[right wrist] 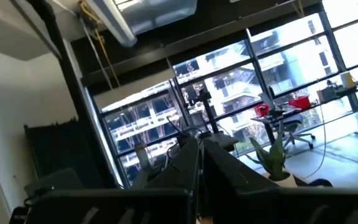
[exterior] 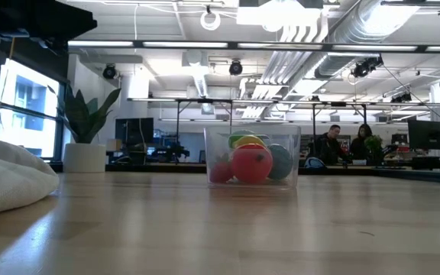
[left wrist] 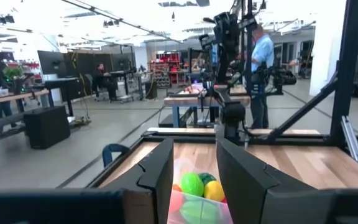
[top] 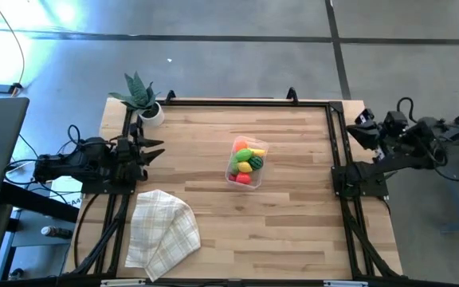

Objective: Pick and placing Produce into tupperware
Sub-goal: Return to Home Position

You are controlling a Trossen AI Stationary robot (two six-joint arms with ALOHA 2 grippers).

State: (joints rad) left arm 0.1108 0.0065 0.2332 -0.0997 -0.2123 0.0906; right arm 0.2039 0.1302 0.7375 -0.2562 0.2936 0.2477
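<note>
The clear tupperware tub (top: 247,162) stands near the middle of the table and holds the produce (top: 246,163): red, yellow, orange and green pieces. In the low view the tub (exterior: 285,182) rests flat on its base, with a red piece (exterior: 251,163) in front. My left gripper (top: 156,151) is open at the table's left edge, well left of the tub, pointing at it. In the left wrist view the open gripper (left wrist: 194,171) frames the tub (left wrist: 194,211). My right gripper (top: 358,127) is shut and is moving over the table's right edge. In its own view the gripper (right wrist: 201,163) points up at windows.
A checked beige cloth (top: 162,231) lies crumpled at the near left of the table. A spiky plant in a white pot (top: 143,99) stands at the far left corner. A black frame (top: 337,143) edges the table. People sit at desks (exterior: 346,143) in the room behind.
</note>
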